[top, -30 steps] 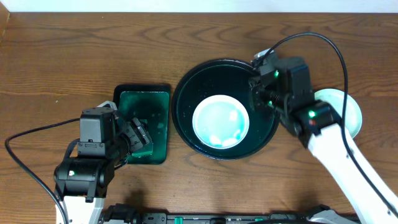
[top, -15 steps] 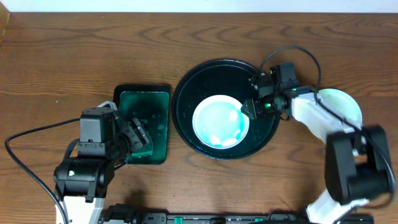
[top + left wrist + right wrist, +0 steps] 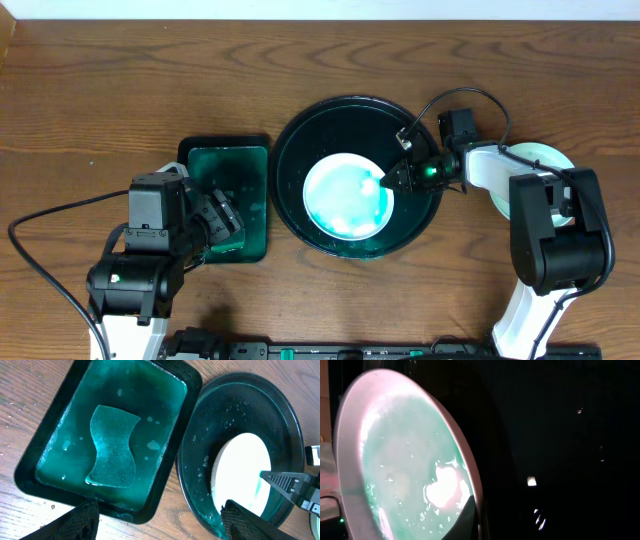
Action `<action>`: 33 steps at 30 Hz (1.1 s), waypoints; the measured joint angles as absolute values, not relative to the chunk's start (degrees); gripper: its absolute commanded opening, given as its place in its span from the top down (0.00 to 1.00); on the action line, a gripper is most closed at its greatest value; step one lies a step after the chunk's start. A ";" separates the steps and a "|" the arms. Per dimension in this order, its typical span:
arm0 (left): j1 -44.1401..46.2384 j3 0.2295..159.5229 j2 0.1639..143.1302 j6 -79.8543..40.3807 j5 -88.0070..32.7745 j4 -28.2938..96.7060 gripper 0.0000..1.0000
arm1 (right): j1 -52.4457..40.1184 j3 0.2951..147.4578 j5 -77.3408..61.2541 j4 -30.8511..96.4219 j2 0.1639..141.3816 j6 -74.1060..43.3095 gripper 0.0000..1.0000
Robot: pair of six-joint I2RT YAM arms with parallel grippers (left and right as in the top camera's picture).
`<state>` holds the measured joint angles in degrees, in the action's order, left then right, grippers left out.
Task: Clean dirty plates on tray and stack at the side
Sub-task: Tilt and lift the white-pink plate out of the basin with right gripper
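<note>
The right gripper (image 3: 388, 180) has come in lower and further left than half a second ago, and it now sits at the right edge of the plate (image 3: 340, 200), which lies in the middle of the black tray (image 3: 345, 125). The plate, smeared teal and wet, has slid a little to the left under it. In the left wrist view one finger (image 3: 280, 482) lies over the plate's rim. In the right wrist view the plate fills the left half of the frame and the other finger is lost against the dark tray, so I cannot tell whether the rim is pinched or only touched. The right arm has folded back, its wrist body now nearer and to the right, across a second plate (image 3: 535, 158) that rests on the table (image 3: 100, 80) right of the tray. The left gripper (image 3: 228, 222) has not moved: it hangs spread wide over the near end of the green tray (image 3: 184, 190), holding nothing. A sponge (image 3: 112, 445) lies flat in the green liquid there. The green tray sits just beside the black tray on its left.
</note>
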<state>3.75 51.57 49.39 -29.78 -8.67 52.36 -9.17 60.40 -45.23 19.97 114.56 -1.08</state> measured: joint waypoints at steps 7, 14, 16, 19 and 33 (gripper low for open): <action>3.75 51.57 49.39 -29.78 -8.67 52.38 0.21 | -9.32 59.61 -39.79 19.53 107.35 -1.26 0.99; 3.75 51.57 49.39 -29.78 -8.67 52.38 0.21 | -17.63 59.61 -15.86 19.86 87.83 -1.19 0.99; 3.75 51.57 49.39 -29.78 -8.69 52.38 0.21 | -22.65 59.61 -5.48 19.94 83.44 -0.91 0.99; 3.75 51.57 49.39 -29.78 -8.67 52.38 0.21 | -30.37 59.61 10.00 19.79 79.18 0.45 0.99; 3.75 51.57 49.39 -29.78 -8.67 52.40 0.21 | -54.11 59.59 60.25 6.26 77.97 15.99 0.99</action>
<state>3.75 51.57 49.39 -29.78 -8.67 52.40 -54.11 59.59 60.25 6.26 77.97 15.99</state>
